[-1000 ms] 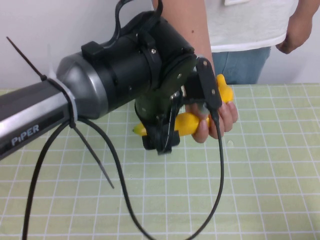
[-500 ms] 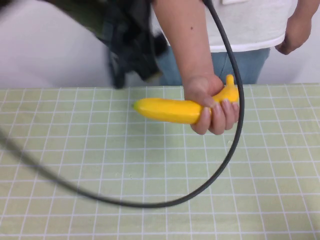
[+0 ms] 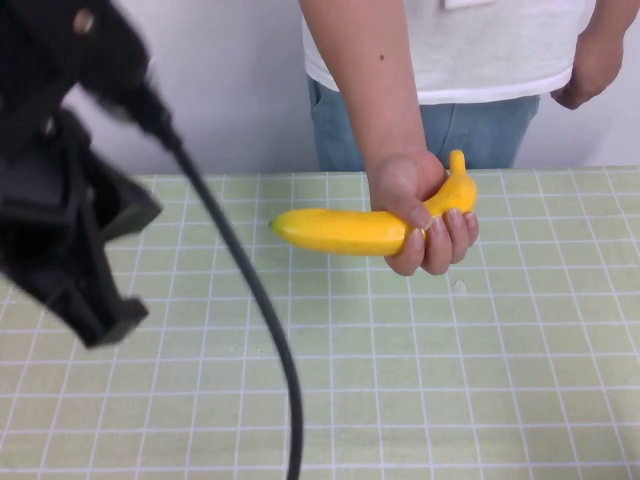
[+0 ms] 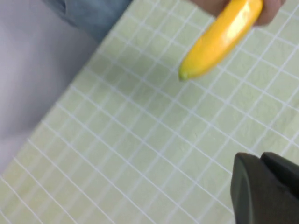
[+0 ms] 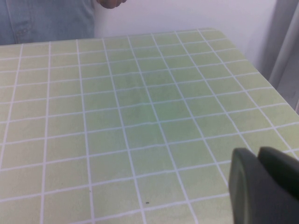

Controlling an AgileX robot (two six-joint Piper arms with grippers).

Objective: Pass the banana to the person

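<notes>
While the person's hand (image 3: 420,215) held the banana (image 3: 370,226) crosswise, I saw my left gripper (image 3: 75,250) well left of it, grip unreadable, and my right gripper (image 5: 264,184) parked, likewise unreadable.

Green table (image 3: 480,400), white grid cloth; small speck (image 3: 459,287) on it.

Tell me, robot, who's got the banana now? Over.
Person's hand holds banana above the table. Left gripper off to the left, empty. Right gripper low over bare mat. Nothing in the way.

A pale green surface (image 3: 500,380), ruled with a grid of white lines, is seen beneath everything. A plain white wall (image 3: 230,90) is seen behind it.
</notes>
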